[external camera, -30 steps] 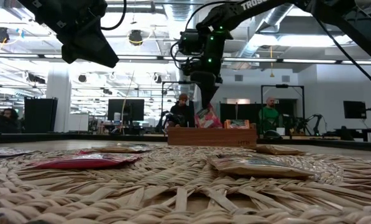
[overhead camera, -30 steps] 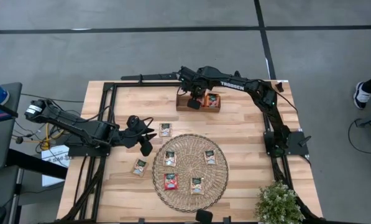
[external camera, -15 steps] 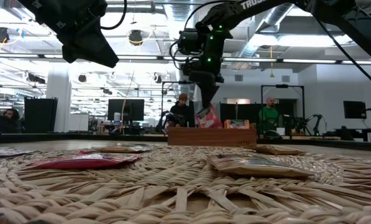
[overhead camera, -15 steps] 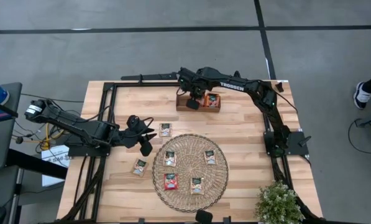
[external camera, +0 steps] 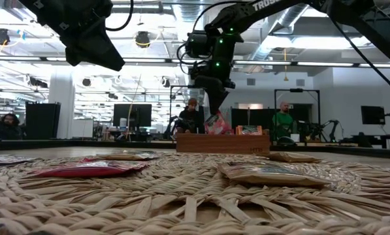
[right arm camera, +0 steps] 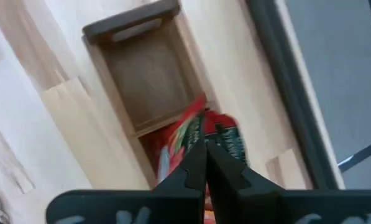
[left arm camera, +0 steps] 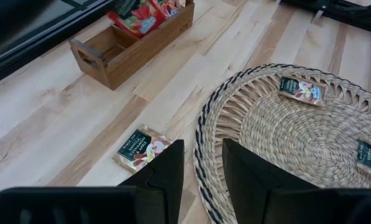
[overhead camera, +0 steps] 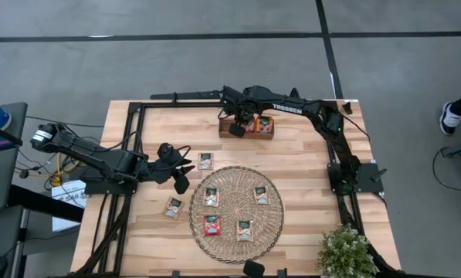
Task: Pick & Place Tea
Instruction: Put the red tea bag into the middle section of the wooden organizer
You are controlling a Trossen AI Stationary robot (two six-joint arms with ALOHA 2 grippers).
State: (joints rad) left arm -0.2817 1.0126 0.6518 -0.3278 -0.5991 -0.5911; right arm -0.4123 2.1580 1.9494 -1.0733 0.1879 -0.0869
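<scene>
Red sachet (right arm camera: 186,134) pinched in my right gripper (right arm camera: 204,149), now held over the wooden tray (overhead camera: 246,127); left gripper (left arm camera: 201,165) idling agape.

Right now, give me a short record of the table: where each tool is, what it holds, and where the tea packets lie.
right tool: over the wooden tray, shut on a red tea packet
left tool: hovering left of the woven mat, open, holding nothing
packets on mat: four
packets on bare table: two, left of the mat
tray: one end compartment empty, packets in the rest
</scene>
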